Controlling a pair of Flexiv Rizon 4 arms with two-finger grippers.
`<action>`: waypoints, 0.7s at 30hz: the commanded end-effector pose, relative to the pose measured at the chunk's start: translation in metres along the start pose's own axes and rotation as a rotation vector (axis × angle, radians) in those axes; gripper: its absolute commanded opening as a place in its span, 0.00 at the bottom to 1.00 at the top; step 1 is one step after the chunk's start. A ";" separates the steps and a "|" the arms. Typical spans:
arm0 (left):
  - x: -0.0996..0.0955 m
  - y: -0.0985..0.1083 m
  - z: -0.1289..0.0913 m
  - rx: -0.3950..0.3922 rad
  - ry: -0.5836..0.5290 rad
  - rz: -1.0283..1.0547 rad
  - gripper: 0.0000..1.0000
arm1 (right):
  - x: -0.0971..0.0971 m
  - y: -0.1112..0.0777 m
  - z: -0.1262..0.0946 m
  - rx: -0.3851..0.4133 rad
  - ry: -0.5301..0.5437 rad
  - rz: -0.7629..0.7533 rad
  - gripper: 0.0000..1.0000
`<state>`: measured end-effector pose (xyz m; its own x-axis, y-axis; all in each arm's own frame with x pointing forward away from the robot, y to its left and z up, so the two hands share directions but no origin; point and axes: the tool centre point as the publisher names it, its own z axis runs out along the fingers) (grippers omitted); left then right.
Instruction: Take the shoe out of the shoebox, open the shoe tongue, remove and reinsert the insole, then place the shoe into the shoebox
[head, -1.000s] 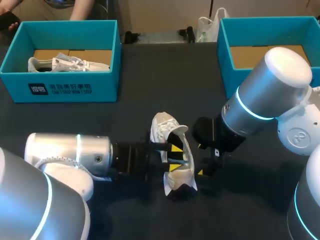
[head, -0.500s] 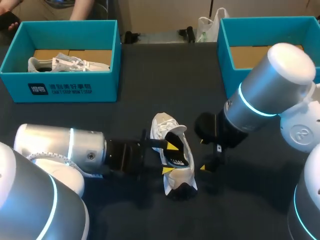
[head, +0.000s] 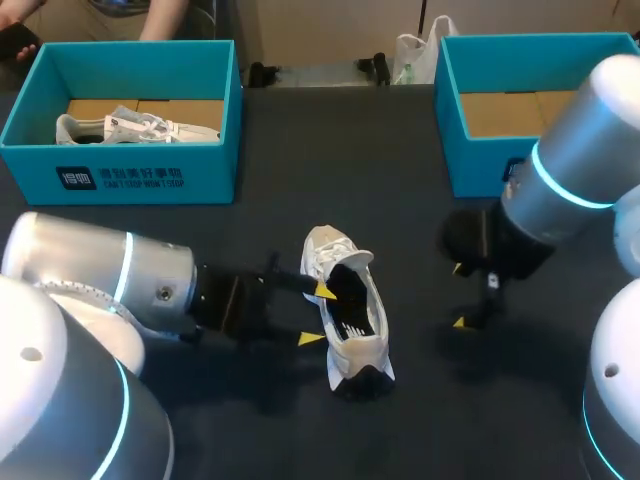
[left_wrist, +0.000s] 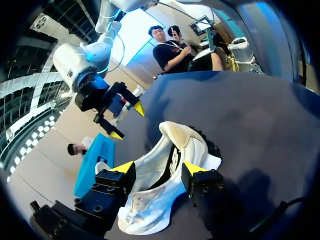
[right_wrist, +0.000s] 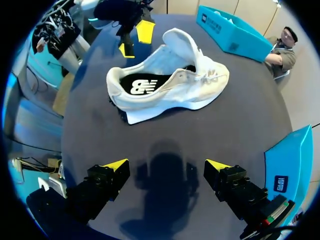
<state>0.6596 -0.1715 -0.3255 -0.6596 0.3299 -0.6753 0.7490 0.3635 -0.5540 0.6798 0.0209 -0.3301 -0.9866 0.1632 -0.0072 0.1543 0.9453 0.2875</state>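
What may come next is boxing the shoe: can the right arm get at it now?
Probably yes: its open jaws face the shoe across bare table; the left gripper sits at its far side.

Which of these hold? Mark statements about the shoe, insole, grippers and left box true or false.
1. The shoe lies on the table. True.
2. The right gripper is shut on the shoe. False: it is open, apart from the shoe.
3. The left box holds a second shoe. True.
4. The insole lies beside the shoe. False: it sits inside the shoe.
5. The left gripper is open. True.
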 end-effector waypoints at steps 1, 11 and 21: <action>-0.005 -0.003 -0.029 -0.018 0.145 0.012 0.59 | 0.006 -0.009 -0.019 -0.013 -0.007 -0.002 1.00; -0.015 0.003 -0.065 -0.005 0.375 0.060 0.58 | 0.006 -0.009 -0.019 -0.013 -0.007 -0.002 1.00; -0.027 0.002 -0.086 0.004 0.573 0.177 0.45 | -0.003 -0.042 -0.047 0.069 -0.010 0.039 1.00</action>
<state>0.6695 -0.1156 -0.2813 -0.5028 0.6616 -0.5564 0.8510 0.2656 -0.4531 0.6769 -0.0172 -0.3176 -0.9801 0.1983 -0.0107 0.1900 0.9521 0.2398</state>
